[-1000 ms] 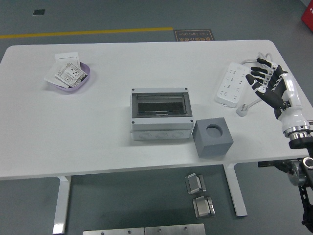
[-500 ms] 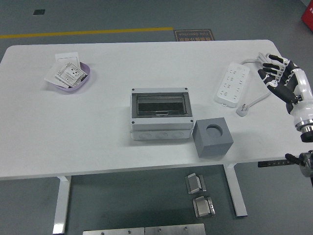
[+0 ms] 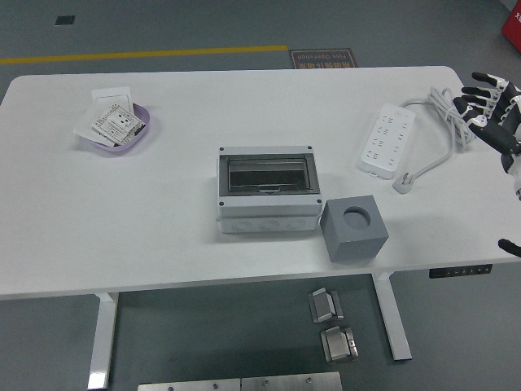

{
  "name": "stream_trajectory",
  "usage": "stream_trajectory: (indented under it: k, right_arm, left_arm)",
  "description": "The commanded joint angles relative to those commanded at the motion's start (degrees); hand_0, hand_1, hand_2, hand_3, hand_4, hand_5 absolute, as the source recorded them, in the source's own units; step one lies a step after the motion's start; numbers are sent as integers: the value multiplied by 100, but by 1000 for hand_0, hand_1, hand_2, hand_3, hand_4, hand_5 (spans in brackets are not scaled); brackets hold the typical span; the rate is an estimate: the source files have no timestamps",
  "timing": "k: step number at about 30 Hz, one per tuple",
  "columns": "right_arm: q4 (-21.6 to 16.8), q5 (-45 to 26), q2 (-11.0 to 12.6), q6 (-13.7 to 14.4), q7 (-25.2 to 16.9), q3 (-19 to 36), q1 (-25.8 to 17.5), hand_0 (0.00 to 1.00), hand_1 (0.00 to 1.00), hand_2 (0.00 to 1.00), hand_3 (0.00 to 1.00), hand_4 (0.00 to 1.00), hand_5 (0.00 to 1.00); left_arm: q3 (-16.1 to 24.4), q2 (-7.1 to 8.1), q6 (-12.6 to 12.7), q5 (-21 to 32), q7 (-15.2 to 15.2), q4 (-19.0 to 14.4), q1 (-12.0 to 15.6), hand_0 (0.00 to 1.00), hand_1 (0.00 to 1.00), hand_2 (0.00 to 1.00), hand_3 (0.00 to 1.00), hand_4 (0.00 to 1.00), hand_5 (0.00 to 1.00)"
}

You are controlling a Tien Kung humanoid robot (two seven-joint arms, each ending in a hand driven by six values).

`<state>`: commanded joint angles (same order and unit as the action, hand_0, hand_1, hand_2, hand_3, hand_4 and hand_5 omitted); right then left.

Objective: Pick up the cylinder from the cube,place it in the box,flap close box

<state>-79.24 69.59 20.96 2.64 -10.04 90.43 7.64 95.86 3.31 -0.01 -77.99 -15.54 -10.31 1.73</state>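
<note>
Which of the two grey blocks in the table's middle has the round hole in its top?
The dark grey cube, right of the light grey box. The box instead has a rectangular smoked flap window.

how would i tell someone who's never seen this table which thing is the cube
Start at the grey box with the dark window in the middle of the white table. Just to its right, toward the near edge, sits the cube. It is the only solid dark grey block, with a round hole in its top face.
</note>
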Motion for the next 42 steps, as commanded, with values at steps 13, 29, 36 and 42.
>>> stream_trajectory:
  k: [13,29,36,42]
  right_arm:
    - [148,162,-36,-40,5,-141,199,724,693,691,735,842,339]
    - [-563,749,-483,63,189,-229,39,747,698,696,737,838,382]
    - [-609,724,-358,131,295,-249,232,755,698,698,738,840,385]
    - [-652,695,-319,144,299,-117,126,756,702,698,740,841,391]
  left_arm:
    - [17,124,-2,-77,-31,0,157,637,616,571,599,669,284]
    - [-230,410,90,487,-33,0,109,637,616,571,599,670,283]
    - [-218,313,82,478,-73,0,106,637,616,571,599,670,283]
    - [-198,270,100,424,-64,0,104,637,616,571,599,670,283]
